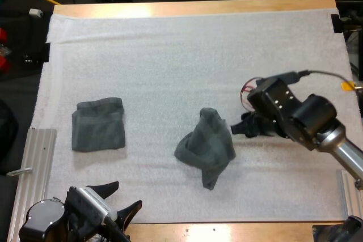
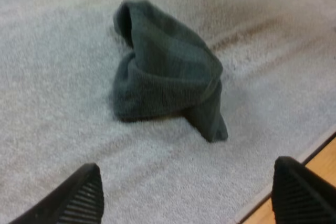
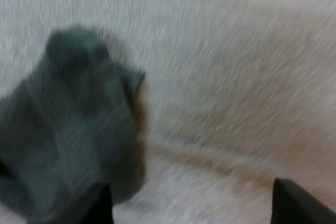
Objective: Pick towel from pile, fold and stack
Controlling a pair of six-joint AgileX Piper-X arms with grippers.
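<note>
Left gripper [image 1: 127,194] hovers high at the mat's near edge, fingers spread wide, holding nothing. Right gripper [image 1: 237,127] reaches in from the right, well above the crumpled towel's height and to its right, jaws apart and empty. White mat [image 1: 181,55] covers the wooden table [image 1: 193,7]. The crumpled towel lies mid-mat, its long axis far to near, with the peak far and the tail near. A folded towel [image 1: 98,124] lies flat at the left.

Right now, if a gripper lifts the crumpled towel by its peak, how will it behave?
Probably floppy: the crumpled towel slumps in soft folds, so it would likely drape and unfurl. Likely light, since its peak stands unaided. Its nubby weave should resist slipping.
</note>
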